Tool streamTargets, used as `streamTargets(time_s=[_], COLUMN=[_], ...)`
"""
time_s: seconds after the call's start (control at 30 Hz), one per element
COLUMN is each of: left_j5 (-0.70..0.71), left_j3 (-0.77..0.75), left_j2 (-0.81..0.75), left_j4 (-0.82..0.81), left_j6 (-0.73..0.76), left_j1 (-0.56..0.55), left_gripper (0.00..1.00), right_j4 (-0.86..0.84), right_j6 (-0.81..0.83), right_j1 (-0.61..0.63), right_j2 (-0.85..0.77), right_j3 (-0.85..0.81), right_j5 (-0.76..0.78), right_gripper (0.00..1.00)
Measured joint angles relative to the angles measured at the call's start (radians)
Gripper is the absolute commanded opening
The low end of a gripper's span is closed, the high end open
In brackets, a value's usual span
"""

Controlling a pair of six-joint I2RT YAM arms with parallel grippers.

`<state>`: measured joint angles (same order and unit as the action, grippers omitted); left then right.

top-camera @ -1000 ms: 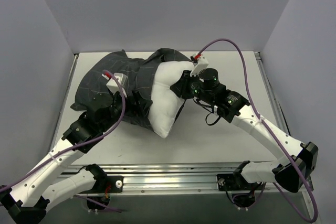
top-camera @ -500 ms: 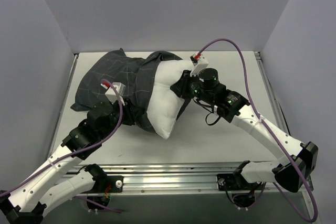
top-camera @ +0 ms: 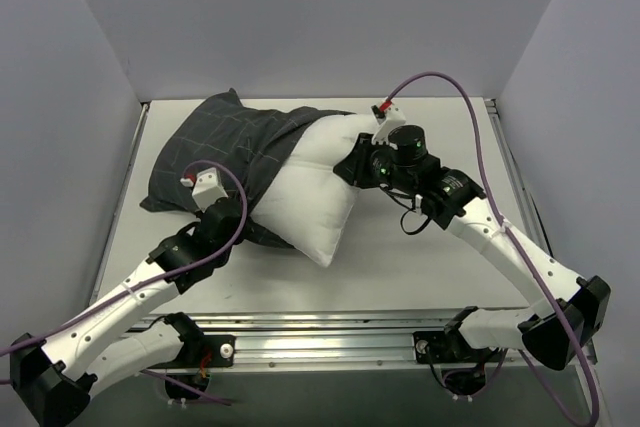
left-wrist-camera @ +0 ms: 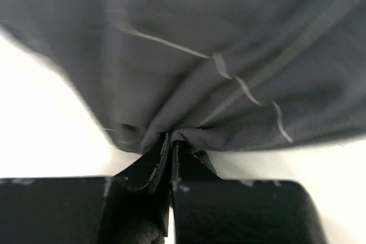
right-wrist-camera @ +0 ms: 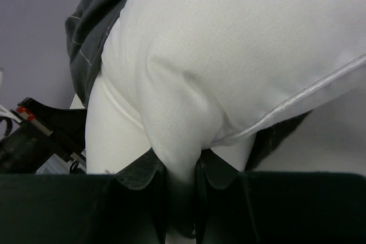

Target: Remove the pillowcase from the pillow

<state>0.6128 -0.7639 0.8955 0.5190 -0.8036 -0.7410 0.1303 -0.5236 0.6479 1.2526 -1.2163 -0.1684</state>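
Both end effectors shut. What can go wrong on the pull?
1. The left end effector pinches only a small bunch of pillowcase edge; the cloth may slip out under pull.
2. The right end effector holds just a thin fold of the pillow; if that slips, pillow likely drags along with the case.

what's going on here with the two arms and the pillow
Two robot arms are working a pillowcase off a pillow on the table. The left gripper is shut on a bunched fold of the dark checked pillowcase at its near edge. The right gripper is pinching a fold of the white pillow by its seam. Roughly half the pillow shows outside the cover; the rest is inside it.
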Motion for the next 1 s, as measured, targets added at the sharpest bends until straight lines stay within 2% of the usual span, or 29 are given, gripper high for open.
streamTargets(time_s=[0.1,0.23,0.37,0.53,0.57,0.6,0.67,0.7,0.77,0.8,0.9,1.0], left_j5=[0.089,0.126,0.084,-0.042,-0.072,-0.101,-0.158,-0.184,-0.23,-0.251,-0.294,-0.313], left_j3=[0.028,0.063,0.08,0.122,0.13,0.134,0.135,0.135,0.135,0.135,0.128,0.102], left_j2=[0.041,0.104,0.161,0.212,0.225,0.242,0.285,0.304,0.343,0.365,0.428,0.478], left_j4=[-0.01,-0.095,-0.254,-0.465,-0.496,-0.521,-0.565,-0.584,-0.621,-0.64,-0.686,-0.704], left_j6=[-0.089,-0.179,-0.192,-0.105,-0.087,-0.069,-0.032,-0.019,0.007,0.019,0.051,0.082], left_j1=[0.01,0.061,0.123,0.144,0.146,0.148,0.149,0.149,0.149,0.146,0.13,0.101], left_gripper=[0.1,0.13,0.14,0.13,0.13,0.13,0.13,0.13,0.13,0.13,0.13,0.13], right_j4=[0.025,0.061,0.083,0.091,0.093,0.095,0.113,0.126,0.162,0.174,0.208,0.228], right_j6=[-0.011,-0.021,-0.017,0.004,0.005,0.008,0.012,0.016,0.027,0.036,0.064,0.106], right_j1=[-0.047,-0.083,-0.098,-0.124,-0.127,-0.13,-0.132,-0.132,-0.132,-0.131,-0.113,-0.028], right_j2=[-0.028,-0.069,-0.098,-0.155,-0.165,-0.172,-0.175,-0.175,-0.175,-0.175,-0.179,-0.18], right_j3=[0.0,0.0,0.008,0.106,0.135,0.166,0.211,0.228,0.241,0.24,0.22,0.169], right_j5=[-0.064,-0.127,-0.143,-0.069,-0.044,-0.019,0.034,0.056,0.103,0.127,0.212,0.307], right_gripper=[0.0,0.0,0.0,0.0,0.03,0.15,0.28,0.45,0.59,0.7,0.82,0.88])
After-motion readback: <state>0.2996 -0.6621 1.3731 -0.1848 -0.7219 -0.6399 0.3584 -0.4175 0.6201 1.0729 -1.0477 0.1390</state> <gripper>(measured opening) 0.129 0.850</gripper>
